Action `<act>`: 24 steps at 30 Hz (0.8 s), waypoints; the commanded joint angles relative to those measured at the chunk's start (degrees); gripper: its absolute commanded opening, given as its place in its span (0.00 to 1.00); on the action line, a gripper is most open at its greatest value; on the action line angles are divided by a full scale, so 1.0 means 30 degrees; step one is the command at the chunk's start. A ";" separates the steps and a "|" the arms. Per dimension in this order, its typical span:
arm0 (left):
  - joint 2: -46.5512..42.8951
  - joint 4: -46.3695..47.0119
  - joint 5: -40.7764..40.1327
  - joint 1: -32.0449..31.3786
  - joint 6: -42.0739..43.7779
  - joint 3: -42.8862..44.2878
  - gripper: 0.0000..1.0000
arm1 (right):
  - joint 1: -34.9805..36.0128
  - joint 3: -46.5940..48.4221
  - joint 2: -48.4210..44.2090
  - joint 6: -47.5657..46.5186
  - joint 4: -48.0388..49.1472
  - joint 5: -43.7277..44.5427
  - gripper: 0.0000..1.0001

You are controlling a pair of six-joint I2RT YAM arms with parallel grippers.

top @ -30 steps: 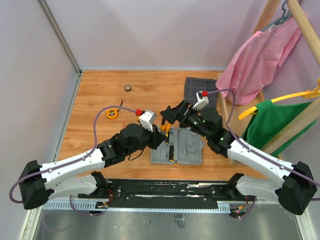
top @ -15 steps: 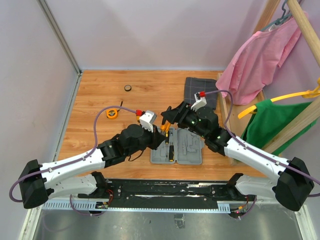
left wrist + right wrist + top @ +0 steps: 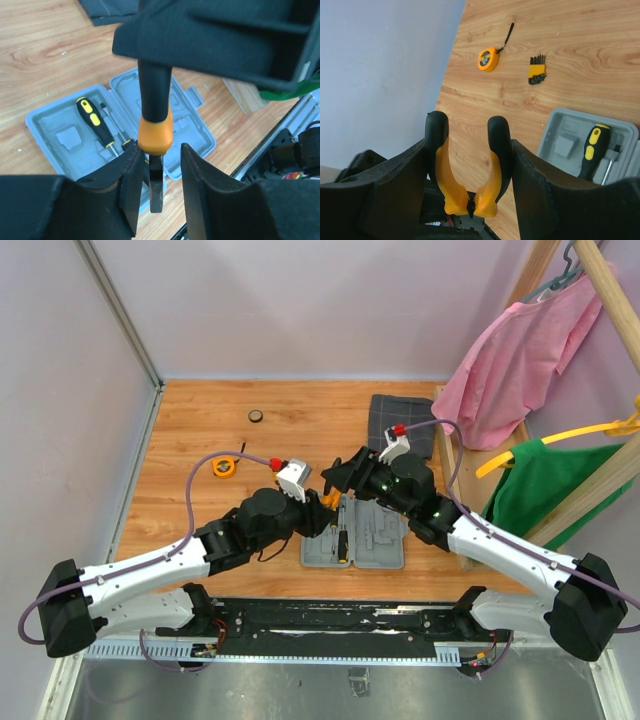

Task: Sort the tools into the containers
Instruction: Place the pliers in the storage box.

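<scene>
Wooden desk (image 3: 200, 430), mid-air handover above the open grey tool case (image 3: 385, 552). Just changed: right hand (image 3: 468, 150) has clenched on the pliers (image 3: 445, 175) by the handles. Left hand (image 3: 159, 155) has let go, fingers now apart from the pliers nose. So the pliers pass to the right arm, probably for casing; not in yet. Count: 1 pliers; 2 screwdrivers (image 3: 592, 147) in the case; 1 tape measure (image 3: 488, 58) and 1 bit holder (image 3: 536, 70) loose on the desk; 1 case; 1 folded cloth (image 3: 400, 420).
</scene>
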 commanded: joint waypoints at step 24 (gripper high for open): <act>-0.3833 -0.0961 -0.2996 -0.0154 -0.1760 -0.2087 0.79 | 0.0598 0.0653 0.0120 -0.2021 -0.4163 0.1897 0.01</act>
